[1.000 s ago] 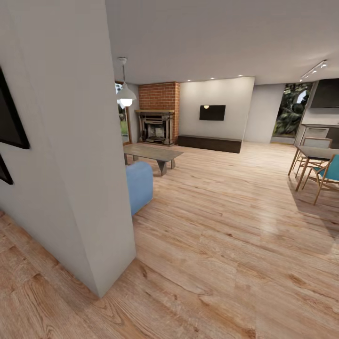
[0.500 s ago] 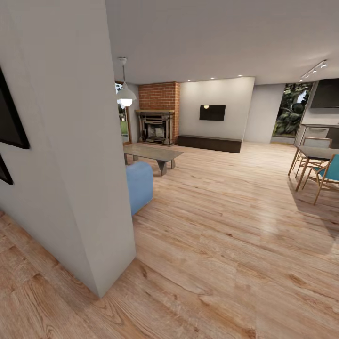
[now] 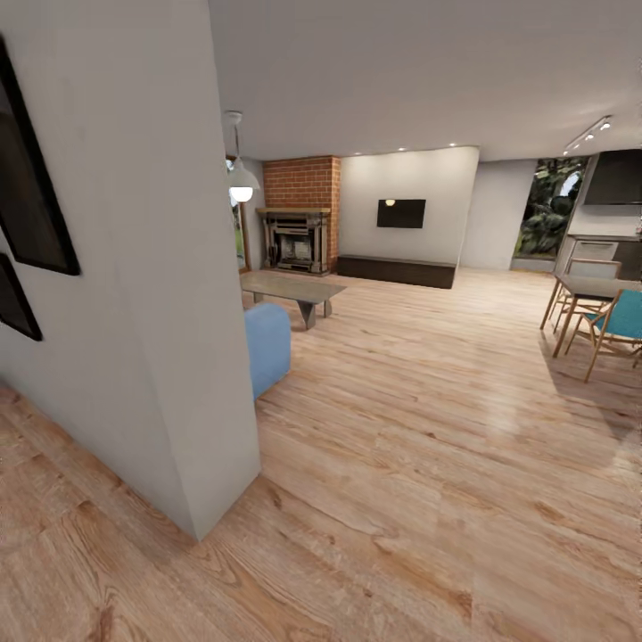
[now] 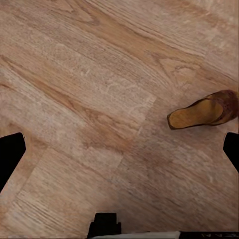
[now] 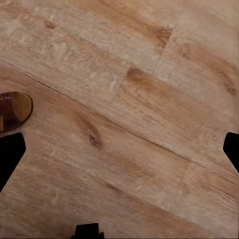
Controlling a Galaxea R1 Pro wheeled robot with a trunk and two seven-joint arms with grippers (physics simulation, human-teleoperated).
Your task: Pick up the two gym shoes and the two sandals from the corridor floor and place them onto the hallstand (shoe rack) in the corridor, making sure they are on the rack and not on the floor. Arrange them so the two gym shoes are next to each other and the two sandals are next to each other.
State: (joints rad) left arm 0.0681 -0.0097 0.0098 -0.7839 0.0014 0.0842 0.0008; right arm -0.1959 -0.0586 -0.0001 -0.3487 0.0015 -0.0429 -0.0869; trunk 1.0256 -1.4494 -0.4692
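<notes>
One brown sandal (image 4: 205, 110) lies flat on the wood-plank floor (image 4: 89, 89) under the left gripper (image 4: 119, 149), whose jaws are spread wide and empty; the right gripper (image 5: 119, 152), equally wide, looks down at a sandal's end (image 5: 14, 110)

Both hands (image 4: 119, 149) (image 5: 119, 152) hang open (fingers spread wide).

Glossy leather-look sandal (image 4: 205, 110) on matt wood-grain floor (image 4: 89, 89).
</notes>
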